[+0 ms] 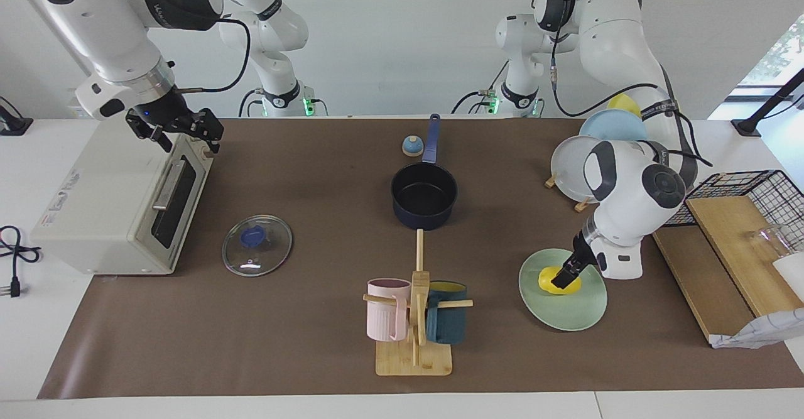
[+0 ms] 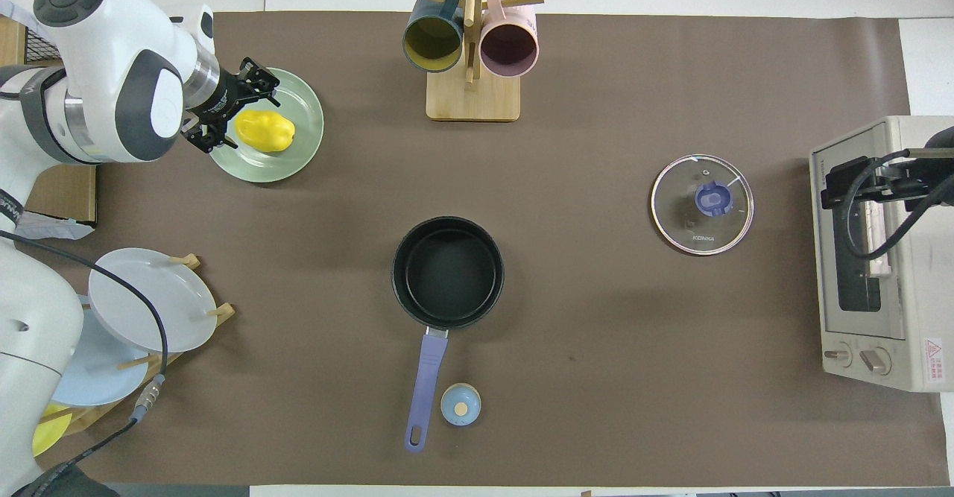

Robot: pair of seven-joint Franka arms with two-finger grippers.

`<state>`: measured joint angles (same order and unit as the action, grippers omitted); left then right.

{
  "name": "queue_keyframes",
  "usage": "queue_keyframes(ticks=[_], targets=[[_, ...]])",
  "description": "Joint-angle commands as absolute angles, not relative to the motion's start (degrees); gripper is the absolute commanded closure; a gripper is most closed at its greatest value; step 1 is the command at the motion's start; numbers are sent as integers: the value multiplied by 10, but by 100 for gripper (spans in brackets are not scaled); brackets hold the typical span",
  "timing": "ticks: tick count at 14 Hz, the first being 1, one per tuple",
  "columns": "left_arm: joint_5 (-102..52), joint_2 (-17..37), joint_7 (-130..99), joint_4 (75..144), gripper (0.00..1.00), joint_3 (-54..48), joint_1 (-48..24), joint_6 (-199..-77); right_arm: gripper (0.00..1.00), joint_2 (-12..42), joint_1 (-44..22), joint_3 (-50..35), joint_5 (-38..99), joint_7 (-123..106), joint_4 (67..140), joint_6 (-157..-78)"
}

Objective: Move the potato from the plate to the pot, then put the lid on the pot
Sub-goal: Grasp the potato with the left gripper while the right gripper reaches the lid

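The yellow potato (image 1: 555, 282) (image 2: 267, 130) lies on the mint-green plate (image 1: 568, 313) (image 2: 292, 163), toward the left arm's end of the table. My left gripper (image 1: 564, 276) (image 2: 232, 112) is down at the plate, open, its fingers still a little above the potato, without closing on it. The dark navy pot (image 1: 424, 194) (image 2: 447, 272) stands mid-table, its inside bare and its blue handle pointing toward the robots. Beside the toaster oven, the glass lid (image 1: 257, 245) (image 2: 702, 204) lies flat. My right gripper (image 1: 179, 131) (image 2: 855, 178) waits open over the oven.
A toaster oven (image 1: 116, 199) (image 2: 876, 258) sits at the right arm's end. A mug rack (image 1: 414, 318) (image 2: 471, 42) stands farther from the robots than the pot. A small bell (image 1: 412, 146) (image 2: 460, 404) lies by the pot handle. A plate rack (image 1: 575, 168) (image 2: 141, 303) and a wire basket (image 1: 741, 199) are near the left arm.
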<state>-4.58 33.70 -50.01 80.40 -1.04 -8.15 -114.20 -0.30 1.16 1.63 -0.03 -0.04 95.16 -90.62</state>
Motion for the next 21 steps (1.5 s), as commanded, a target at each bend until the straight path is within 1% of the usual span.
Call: queue_keyframes(ticks=[1, 2, 4, 7, 8, 9, 10, 11, 14, 15, 17, 19, 21], targets=[[-34, 349, -555, 801, 0, -1, -91, -1178, 0, -11, 16, 11, 14, -53, 980, -961], [-30, 347, -556, 810, 0, -1, -91, -1180, 0, -5, 16, 9, 16, -57, 988, -995], [-27, 344, -573, 824, 0, 2, -94, -1186, 0, 28, 1, 7, 16, -59, 987, -1025], [-22, 326, -575, 882, 0, 2, -94, -1221, 0, 88, -22, 6, 16, -57, 1001, -1102], [-23, 321, -576, 893, 0, 2, -94, -1231, 0, 95, -22, 6, 16, -61, 1031, -1140], [-23, 321, -576, 893, 0, 2, -93, -1231, 0, 93, -23, 5, 16, -62, 1077, -1200], [-23, 321, -575, 893, 1, 2, -93, -1231, 0, 95, -27, 5, 16, -62, 1105, -1241], [-23, 321, -574, 888, 19, 2, -91, -1224, 0, 104, -32, 5, 16, -62, 1119, -1270], [-22, 321, -573, 881, 82, 2, -93, -1222, 0, 128, -29, 5, 17, -76, 1118, -1273], [-21, 321, -574, 878, 100, 2, -94, -1216, 0, 135, -29, 5, 17, -77, 1119, -1273], [-2, 323, -572, 854, 100, -1, -95, -1185, 0, 139, -29, 5, 20, -78, 1124, -1273], [-1, 313, -570, 824, 100, -6, -100, -1131, 0, 141, -19, 5, 34, -83, 1136, -1280], [-4, 258, -566, 825, 100, -11, -124, -1097, 0, 142, -18, 5, 35, -87, 1151, -1304]])
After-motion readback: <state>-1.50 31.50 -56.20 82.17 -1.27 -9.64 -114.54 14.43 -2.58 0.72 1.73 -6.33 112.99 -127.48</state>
